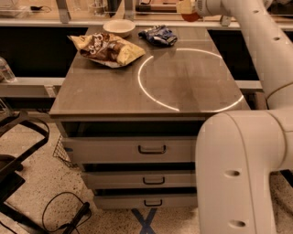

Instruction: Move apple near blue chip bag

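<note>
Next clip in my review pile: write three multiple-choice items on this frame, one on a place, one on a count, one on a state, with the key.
1. Where does the blue chip bag lie?
A. on the floor
B. at the back of the table, right of the white bowl
C. in an open drawer

2. How many drawer handles show?
A. one
B. three
C. five

3. What state is the apple in?
A. resting in the bowl
B. lying on the floor
C. held by the gripper, above the table's far edge

Key: B, the bag sits beside the bowl. B, each of the three stacked drawers has one handle. C, the apple hangs at the gripper's tip.
</note>
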`<state>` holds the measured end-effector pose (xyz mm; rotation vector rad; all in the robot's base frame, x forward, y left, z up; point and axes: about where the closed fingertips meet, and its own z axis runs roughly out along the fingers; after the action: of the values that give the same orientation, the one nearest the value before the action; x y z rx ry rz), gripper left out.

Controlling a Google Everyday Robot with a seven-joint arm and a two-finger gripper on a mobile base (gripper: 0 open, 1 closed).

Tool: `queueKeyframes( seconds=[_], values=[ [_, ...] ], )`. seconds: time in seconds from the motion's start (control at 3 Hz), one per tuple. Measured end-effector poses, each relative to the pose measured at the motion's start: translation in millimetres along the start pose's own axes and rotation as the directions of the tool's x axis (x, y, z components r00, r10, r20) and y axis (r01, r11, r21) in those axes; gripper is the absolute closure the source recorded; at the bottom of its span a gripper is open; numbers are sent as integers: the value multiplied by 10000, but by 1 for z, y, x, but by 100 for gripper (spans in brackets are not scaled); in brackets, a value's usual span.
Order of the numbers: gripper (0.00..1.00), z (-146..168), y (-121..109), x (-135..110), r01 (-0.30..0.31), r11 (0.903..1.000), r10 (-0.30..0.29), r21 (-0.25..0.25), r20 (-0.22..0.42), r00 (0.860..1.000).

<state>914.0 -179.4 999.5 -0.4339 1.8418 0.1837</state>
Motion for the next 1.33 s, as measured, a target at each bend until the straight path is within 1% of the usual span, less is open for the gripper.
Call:
queueKeyframes(
  seconds=[0.33, 0.67, 1.0, 1.33],
  values=[
    [100, 19, -26, 13, -89, 9958, 100, 914, -115, 9999],
    [100, 32, -43, 30, -51, 9878, 112, 1557, -379, 9992],
    [100, 49, -43, 50, -208, 9856, 305, 1679, -554, 9980],
    [100, 69, -38, 71, -559, 9860, 670, 1571, -661, 9956]
  ],
)
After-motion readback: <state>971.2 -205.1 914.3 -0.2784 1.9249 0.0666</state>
